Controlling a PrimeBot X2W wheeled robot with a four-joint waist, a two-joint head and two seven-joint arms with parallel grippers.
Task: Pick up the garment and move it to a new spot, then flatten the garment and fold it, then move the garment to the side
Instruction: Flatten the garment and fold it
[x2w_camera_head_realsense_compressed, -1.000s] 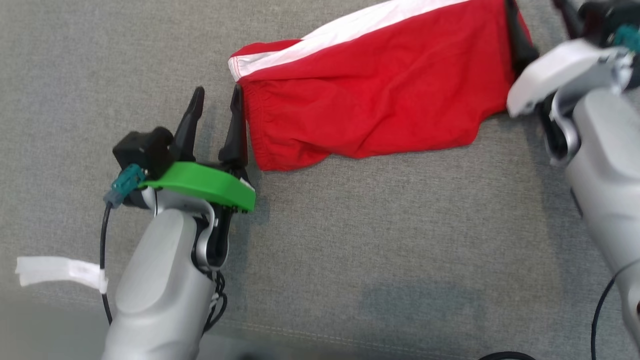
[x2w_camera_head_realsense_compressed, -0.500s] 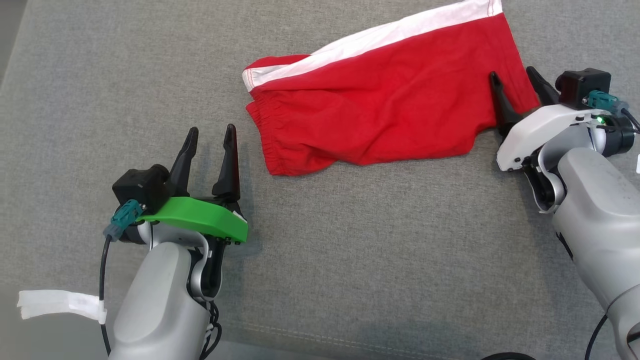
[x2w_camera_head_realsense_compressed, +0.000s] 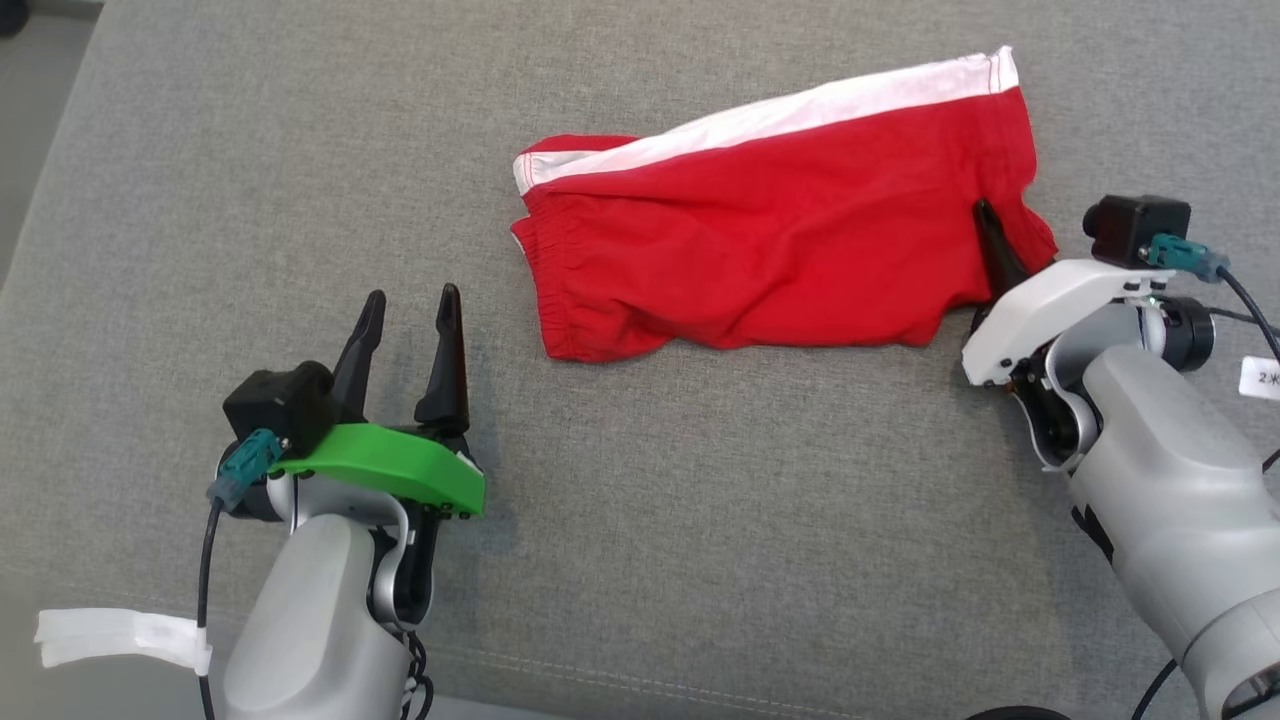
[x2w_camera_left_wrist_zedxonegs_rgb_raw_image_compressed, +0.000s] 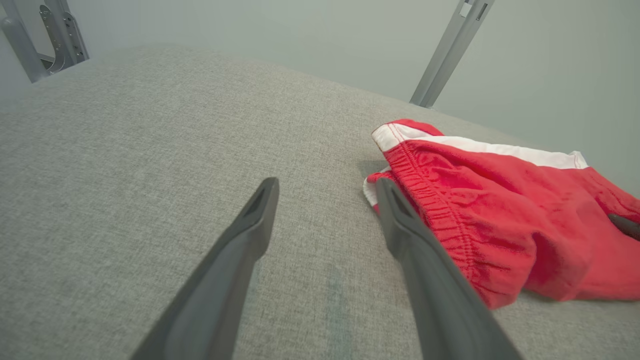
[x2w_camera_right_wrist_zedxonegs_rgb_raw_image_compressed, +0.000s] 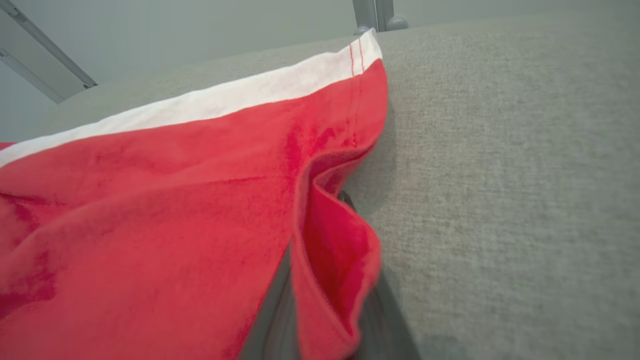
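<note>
garment (x2w_camera_head_realsense_compressed: 770, 250): red shorts on grey cushion (x2w_camera_head_realsense_compressed: 250, 150), far centre, long axis left-right | right gripper (x2w_camera_head_realsense_compressed: 992, 235): fingers pinched on its right-end hem, cloth fold between them | left gripper (x2w_camera_head_realsense_compressed: 412, 300): 2 fingers wide, empty, apart from waistband end, which lies ahead-right | nearer arm: right

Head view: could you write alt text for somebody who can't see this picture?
A red garment with a white band lies on a grey fabric surface, and the right gripper is shut on its right edge. The left gripper stands open, apart from the garment's left end.
</note>
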